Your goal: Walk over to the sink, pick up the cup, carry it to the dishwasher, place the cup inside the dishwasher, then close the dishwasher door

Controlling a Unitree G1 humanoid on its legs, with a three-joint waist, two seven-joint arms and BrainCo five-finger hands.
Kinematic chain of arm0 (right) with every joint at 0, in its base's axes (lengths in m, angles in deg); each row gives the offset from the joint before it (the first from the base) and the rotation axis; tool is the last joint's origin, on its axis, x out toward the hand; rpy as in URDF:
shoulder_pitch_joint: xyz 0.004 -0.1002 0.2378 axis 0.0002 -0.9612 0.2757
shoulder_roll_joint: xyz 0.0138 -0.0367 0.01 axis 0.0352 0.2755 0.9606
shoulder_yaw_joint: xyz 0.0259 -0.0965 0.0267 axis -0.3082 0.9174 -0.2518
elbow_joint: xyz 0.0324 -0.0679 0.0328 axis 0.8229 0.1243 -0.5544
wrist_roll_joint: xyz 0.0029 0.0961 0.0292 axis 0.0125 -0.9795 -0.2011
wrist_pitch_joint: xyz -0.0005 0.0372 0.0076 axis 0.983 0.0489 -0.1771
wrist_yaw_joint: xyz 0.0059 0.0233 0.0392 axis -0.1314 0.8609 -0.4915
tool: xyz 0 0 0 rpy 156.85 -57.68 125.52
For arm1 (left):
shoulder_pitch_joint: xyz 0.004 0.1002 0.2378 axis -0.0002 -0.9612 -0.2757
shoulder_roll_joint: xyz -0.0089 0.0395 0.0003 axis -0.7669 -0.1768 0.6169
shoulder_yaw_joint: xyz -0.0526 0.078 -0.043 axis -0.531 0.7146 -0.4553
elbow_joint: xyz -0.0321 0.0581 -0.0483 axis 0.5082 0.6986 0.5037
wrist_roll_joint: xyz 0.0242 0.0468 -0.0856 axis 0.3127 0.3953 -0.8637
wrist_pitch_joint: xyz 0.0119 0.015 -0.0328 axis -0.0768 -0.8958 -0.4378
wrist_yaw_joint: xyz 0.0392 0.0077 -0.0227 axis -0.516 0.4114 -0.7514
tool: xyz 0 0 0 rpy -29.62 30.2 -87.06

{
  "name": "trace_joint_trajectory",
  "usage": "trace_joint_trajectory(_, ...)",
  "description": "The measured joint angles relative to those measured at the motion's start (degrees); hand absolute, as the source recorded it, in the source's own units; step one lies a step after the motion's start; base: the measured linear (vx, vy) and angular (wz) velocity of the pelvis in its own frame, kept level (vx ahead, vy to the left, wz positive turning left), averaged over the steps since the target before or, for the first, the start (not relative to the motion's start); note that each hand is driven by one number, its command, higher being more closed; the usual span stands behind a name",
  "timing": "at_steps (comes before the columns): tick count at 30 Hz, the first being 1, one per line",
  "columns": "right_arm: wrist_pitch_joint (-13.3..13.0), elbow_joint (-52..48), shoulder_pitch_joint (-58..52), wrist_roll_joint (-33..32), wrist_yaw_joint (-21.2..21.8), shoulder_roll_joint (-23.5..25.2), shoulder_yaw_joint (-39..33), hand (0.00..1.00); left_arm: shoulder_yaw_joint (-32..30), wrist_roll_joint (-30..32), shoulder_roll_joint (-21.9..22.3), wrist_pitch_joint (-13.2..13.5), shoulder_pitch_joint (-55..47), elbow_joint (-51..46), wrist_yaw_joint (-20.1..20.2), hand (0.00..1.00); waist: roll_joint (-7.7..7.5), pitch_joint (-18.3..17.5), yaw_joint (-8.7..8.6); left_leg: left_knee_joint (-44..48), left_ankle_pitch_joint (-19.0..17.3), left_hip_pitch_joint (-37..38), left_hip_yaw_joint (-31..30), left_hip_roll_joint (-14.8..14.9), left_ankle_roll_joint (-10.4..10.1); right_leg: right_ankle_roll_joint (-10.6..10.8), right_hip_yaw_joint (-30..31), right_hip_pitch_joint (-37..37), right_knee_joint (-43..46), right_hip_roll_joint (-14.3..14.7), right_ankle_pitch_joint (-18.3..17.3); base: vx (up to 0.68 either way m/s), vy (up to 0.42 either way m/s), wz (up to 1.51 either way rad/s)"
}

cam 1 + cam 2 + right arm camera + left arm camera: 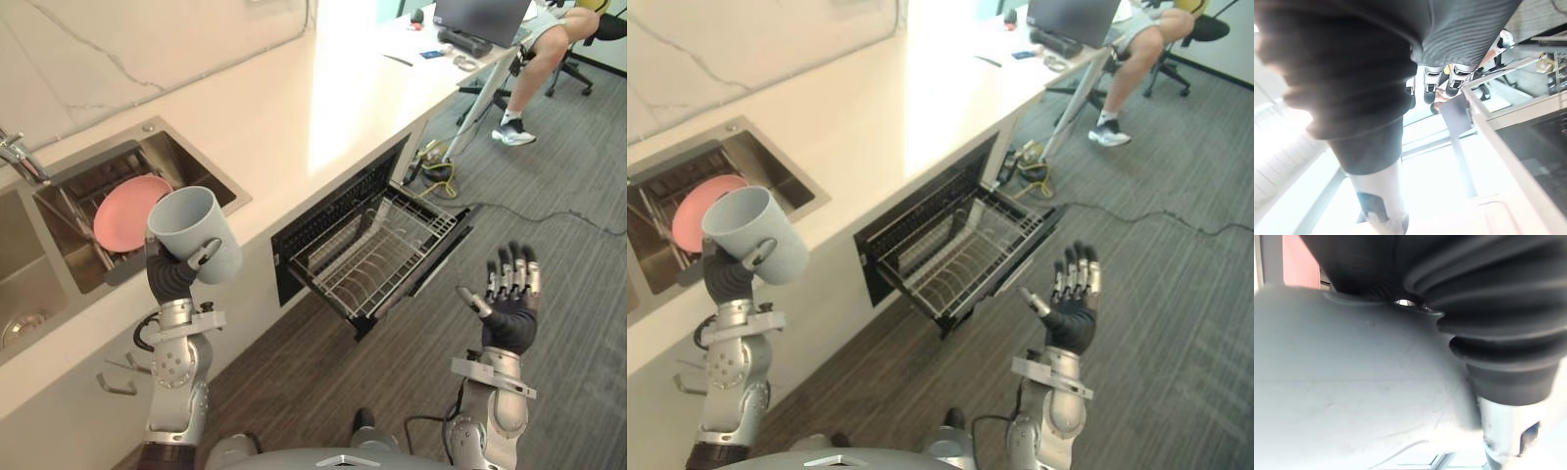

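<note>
Gripping the grey cup, the left hand has its thumb and fingers curled round the lower wall and holds the cup raised in front of the counter's edge. In the left wrist view the cup's pale wall sits tight against the hand's dark cover. The cup is tilted: its open mouth faces up and back towards the sink, where a pink plate lies just behind the hand, while its base points down and to the hand's right.

That right-hand direction is the one that matters. The open dishwasher is to the right of the left hand and lower than it, with its wire rack pulled out and bare. The carrying hand probably needs to travel rightward and down, then turn the cup so its long axis suits the rack.

Further right, past the rack's outer corner, the right hand is raised over the floor with fingers straight and spread, grasping nothing. The rack lies between the two hands.
</note>
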Motion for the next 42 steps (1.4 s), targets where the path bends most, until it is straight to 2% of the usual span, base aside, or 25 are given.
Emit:
trace_joint_trajectory(4, 1.8, -3.5, 2.0, -5.8, 4.7, -0.2, 3.9, 0.0, 1.1, -1.9, 0.0, 0.2, 0.7, 0.6, -2.5, 1.0, -0.15, -0.1, 0.15, -1.7, 1.1, 0.1, -0.7, -0.5, 0.0, -0.1, -0.2, 0.4, -0.6, -0.1, 0.1, -0.04, -0.012, 0.1)
trace_joint_trajectory(6, 4.9, -4.3, 5.0, -8.6, 7.5, -0.8, 7.3, 0.0, 2.6, -1.6, 0.0, 0.4, 3.0, 3.3, -6.2, 1.0, -0.17, -0.1, 0.41, -2.8, 2.3, 0.3, -1.3, -0.7, 0.0, -0.1, -0.7, 0.5, -0.6, -0.1, 0.1, -0.05, -0.025, 0.14)
trace_joint_trajectory(7, 5.7, -4.3, 5.9, -9.2, 7.7, -1.0, 8.3, 0.0, 3.1, -1.1, 0.1, 0.4, 3.7, 4.1, -7.3, 1.0, -0.17, -0.1, 0.36, -3.2, 2.6, 0.4, -1.6, -0.8, 0.0, -0.2, -1.1, 0.6, -0.6, -0.1, 0.2, -0.06, -0.031, 0.24)
trace_joint_trajectory(9, 9.7, -4.3, 9.0, -12.3, 8.1, -2.2, 11.7, 0.0, 5.2, 1.4, 0.2, 0.3, 6.6, 7.7, -11.9, 1.0, -0.24, -0.1, 0.59, -5.1, 4.0, 1.5, -2.2, -1.1, -0.1, -0.2, -1.6, 1.4, -0.6, 0.0, 0.2, -0.06, -0.02, 0.17)
trace_joint_trajectory(10, 10.9, -4.3, 10.0, -13.4, 8.1, -2.7, 12.7, 0.0, 5.6, 2.0, 0.3, 0.4, 7.4, 8.4, -13.2, 1.0, -0.24, -0.1, 0.66, -5.5, 4.2, 1.8, -2.2, -1.2, -0.1, -0.2, -1.6, 1.5, -0.6, 0.0, 0.2, -0.05, -0.009, 0.03)
trace_joint_trajectory(12, 14.5, -4.3, 13.3, -16.4, 6.2, -3.2, 15.6, 0.0, 7.2, 3.4, 0.5, 0.4, 10.7, 11.4, -17.6, 1.0, -0.3, -0.1, 0.97, -6.5, 5.1, 2.1, -2.3, -1.3, -0.1, -0.4, -1.6, 1.5, -0.6, 0.0, 0.4, -0.09, -0.008, 0.03)
trace_joint_trajectory(13, 16.1, -4.3, 15.0, -16.6, 3.2, -3.1, 17.4, 0.0, 8.7, 5.1, 0.8, 0.5, 12.8, 13.3, -20.1, 1.0, -0.41, -0.2, 1.05, -7.9, 6.0, 2.2, -2.5, -1.6, -0.1, -0.5, -1.6, 1.5, -0.6, 0.0, 0.4, -0.12, -0.005, 0.06)
trace_joint_trajectory(17, 19.1, -4.3, 16.6, -16.4, -1.0, -2.5, 20.3, 0.0, 11.9, 8.5, 1.3, 0.6, 15.5, 14.7, -21.3, 1.0, -0.68, -0.5, 0.98, -11.7, 8.3, 3.6, -2.8, -2.0, -0.2, -0.6, -1.9, 1.5, -0.6, 0.0, 0.4, -0.05, -0.005, 0.06)
trace_joint_trajectory(21, 22.4, -4.3, 17.9, -12.7, -4.4, -2.6, 22.3, 0.0, 15.1, 11.8, 1.8, 0.3, 17.3, 15.1, -21.4, 1.0, -1.03, -0.9, 0.36, -14.5, 10.0, 5.1, -2.5, -2.2, -0.3, -0.6, -1.8, 1.3, -0.6, 0.2, 0.5, 0.0, -0.001, 0.0)
trace_joint_trajectory(30, 26.3, -6.5, 20.8, -7.4, -9.5, -3.8, 25.8, 0.0, 18.9, 14.2, 1.7, -0.4, 20.2, 16.0, -23.2, 1.0, -1.28, -1.4, -0.17, -15.0, 10.3, 5.3, -2.1, -2.3, -0.2, -0.6, -1.4, 1.2, -1.4, 0.2, 1.3, -0.01, 0.002, -0.02)
trace_joint_trajectory(37, 28.0, -6.5, 21.9, -4.6, -10.6, -3.8, 27.5, 0.0, 21.8, 16.5, 1.6, -1.6, 21.6, 16.0, -23.3, 1.0, -1.14, -2.6, -0.33, -15.6, 10.8, 5.5, -1.3, -2.3, -0.3, -0.8, -0.7, 1.1, -3.0, 0.6, 2.4, -0.03, -0.003, -0.07)
trace_joint_trajectory(41, 28.0, -6.5, 22.6, -3.0, -10.3, -4.8, 28.8, 0.0, 22.3, 22.0, 1.6, -2.6, 21.7, 16.0, -24.5, 1.0, -1.08, -2.6, -0.69, -15.7, 10.8, 5.9, -0.5, -2.1, -0.4, -0.9, 0.1, 1.1, -3.1, 1.0, 2.5, -0.03, -0.013, -0.1)
trace_joint_trajectory(42, 28.0, -6.5, 23.0, -3.0, -10.1, -5.2, 28.8, 0.0, 22.3, 24.1, 1.6, -3.0, 21.9, 15.8, -25.9, 1.0, -1.06, -2.6, -0.83, -15.7, 10.9, 6.0, -0.5, -2.1, -0.4, -0.9, 0.2, 1.1, -3.1, 1.0, 2.5, 0.0, 0.0, 0.0)
